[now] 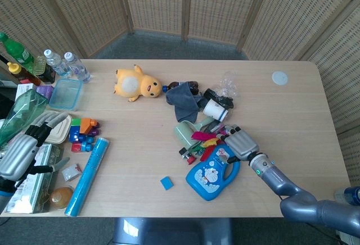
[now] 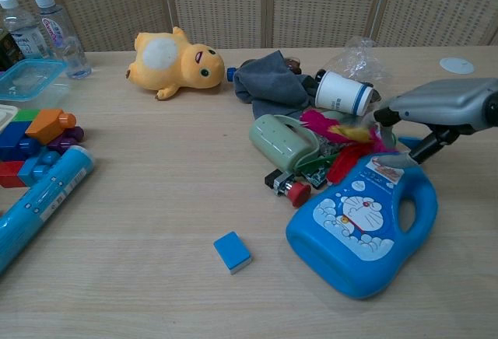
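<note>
While the right hand (image 1: pixel 241 143) is at the top of one blue detergent bottle (image 1: pixel 214 169), one blue block (image 1: pixel 166 182) lies nearby.

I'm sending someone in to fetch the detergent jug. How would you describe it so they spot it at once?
Look at the cluttered pile in the middle of the wooden table, then at its near right edge by the right hand. The jug lies flat there: the only big bright blue handled bottle, with a cartoon cat on its label.
</note>
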Motion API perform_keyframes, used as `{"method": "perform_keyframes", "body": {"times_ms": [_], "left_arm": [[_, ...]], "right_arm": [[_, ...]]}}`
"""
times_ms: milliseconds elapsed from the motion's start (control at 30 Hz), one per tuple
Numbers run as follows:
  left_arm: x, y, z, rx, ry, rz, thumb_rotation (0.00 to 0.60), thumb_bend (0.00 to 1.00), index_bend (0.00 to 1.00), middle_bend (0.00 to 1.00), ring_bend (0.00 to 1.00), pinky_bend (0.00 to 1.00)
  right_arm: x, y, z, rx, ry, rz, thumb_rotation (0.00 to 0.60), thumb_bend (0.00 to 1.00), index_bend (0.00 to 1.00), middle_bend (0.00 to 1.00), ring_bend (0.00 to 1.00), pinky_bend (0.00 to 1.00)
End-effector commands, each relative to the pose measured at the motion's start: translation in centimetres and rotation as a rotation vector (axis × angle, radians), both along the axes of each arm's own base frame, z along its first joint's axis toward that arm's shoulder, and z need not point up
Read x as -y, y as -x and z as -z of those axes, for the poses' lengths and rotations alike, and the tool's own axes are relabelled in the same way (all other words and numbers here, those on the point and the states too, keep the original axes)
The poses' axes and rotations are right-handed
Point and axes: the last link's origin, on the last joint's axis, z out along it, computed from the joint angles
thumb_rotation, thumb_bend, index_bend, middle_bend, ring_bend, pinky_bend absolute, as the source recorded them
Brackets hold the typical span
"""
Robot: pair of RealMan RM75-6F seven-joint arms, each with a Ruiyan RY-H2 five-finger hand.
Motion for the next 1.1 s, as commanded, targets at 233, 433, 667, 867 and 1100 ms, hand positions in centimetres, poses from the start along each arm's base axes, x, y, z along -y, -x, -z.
{"method": "perform_keyframes", "body": {"times_ms": [233,433,667,867,1100], "left_arm": [[-0.1,0.1,0.2,0.004,0.007,0.003,0.564,0.3,0.0,0.0,0.0,0.0],[-0.1,-0.1,0.1,0.011,0.001,0.015,0.565,0.3,0.0,0.0,0.0,0.0],[0.1,0.1,0.1,0.014,0.001,0.012,0.566,0.3,0.0,0.0,0.0,0.0],[0.4,0.4,-0.2,0.017,-0.008,-0.002,0.566,0.3,0.0,0.0,0.0,0.0],[0.6,0.5,-0.5,0.018,-0.014,-0.002,0.564,0.3,0.0,0.0,0.0,0.0]], "right_arm": [[-1.9,1.5,-1.4,-0.095,-0.016,0.031,0.207,0.41,0.19,0.4,0.12,0.0],[-2.2,0.5,-2.8,-0.077,0.032,0.011,0.2,0.41,0.19,0.39,0.12,0.0],[-0.1,-1.5,-1.8,-0.005,0.051,-0.019,0.198,0.41,0.15,0.35,0.1,0.0],[1.3,-2.9,0.4,0.006,0.014,-0.044,0.199,0.41,0.11,0.29,0.06,0.0],[1.8,-2.9,2.2,-0.002,-0.018,-0.035,0.199,0.41,0.01,0.17,0.0,0.0]]}}
